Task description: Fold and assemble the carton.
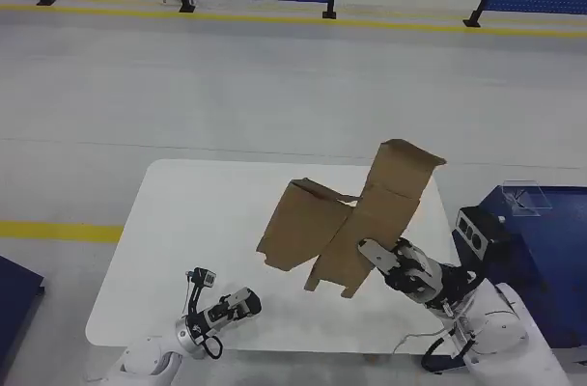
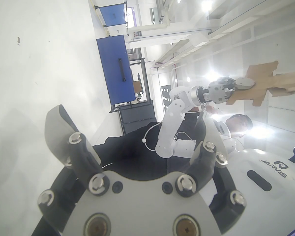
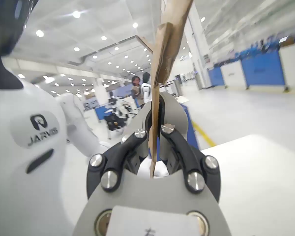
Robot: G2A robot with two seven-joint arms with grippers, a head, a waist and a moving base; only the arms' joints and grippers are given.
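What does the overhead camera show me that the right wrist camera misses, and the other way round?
Top view adds: the carton in full, half-opened brown panels held up over the white table, and the left jaws low by the table's near edge. Right wrist view adds: the cardboard seen edge-on, running straight between the right jaws. Shared: the carton, the right jaws shut on it, and the table.

A white table stood on grey floor; a yellow floor line met its left side; a blue cabinet stood just right.
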